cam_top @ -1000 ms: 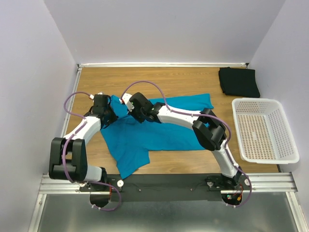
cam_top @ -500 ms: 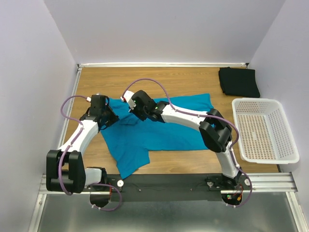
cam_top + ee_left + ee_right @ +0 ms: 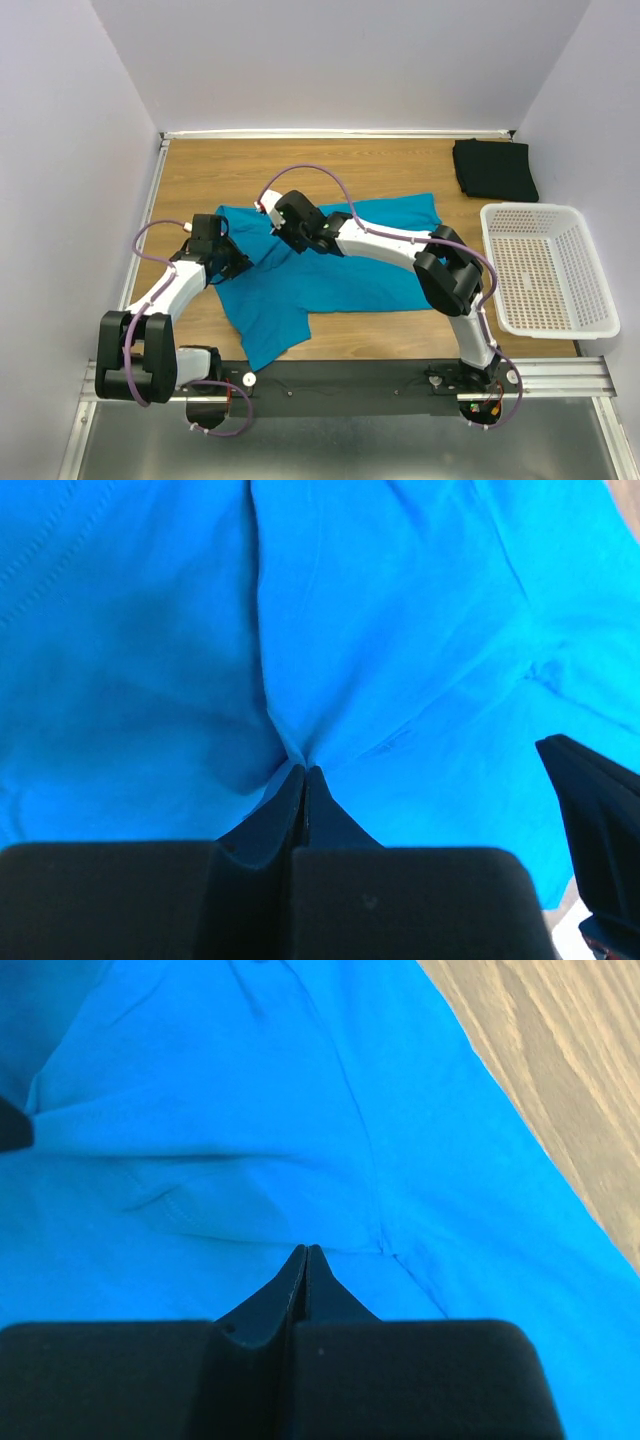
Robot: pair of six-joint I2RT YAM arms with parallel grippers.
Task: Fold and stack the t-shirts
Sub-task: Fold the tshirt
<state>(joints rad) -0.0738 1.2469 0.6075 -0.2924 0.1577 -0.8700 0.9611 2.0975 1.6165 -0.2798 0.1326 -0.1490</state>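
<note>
Wooden desk [image 3: 250, 165] bears the teal t-shirt [image 3: 345, 285] beneath the left pincer [image 3: 304, 772] and right pincer [image 3: 305, 1250], only the left one clamped on its cloth, with the black t-shirt [image 3: 494, 168] far beyond the right one; judged mid-fold, the next move calls for the left pincer to let go.

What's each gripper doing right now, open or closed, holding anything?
Left gripper: closed, pinching a fold of the teal t-shirt.
Right gripper: closed, empty, above the same teal t-shirt.

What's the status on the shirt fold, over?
Left gripper: jaws shut, pinching teal shirt. Right gripper: jaws shut, holding nothing. Teal shirt spread out, not yet folded; black shirt folded, far right. Nothing blocking.
</note>
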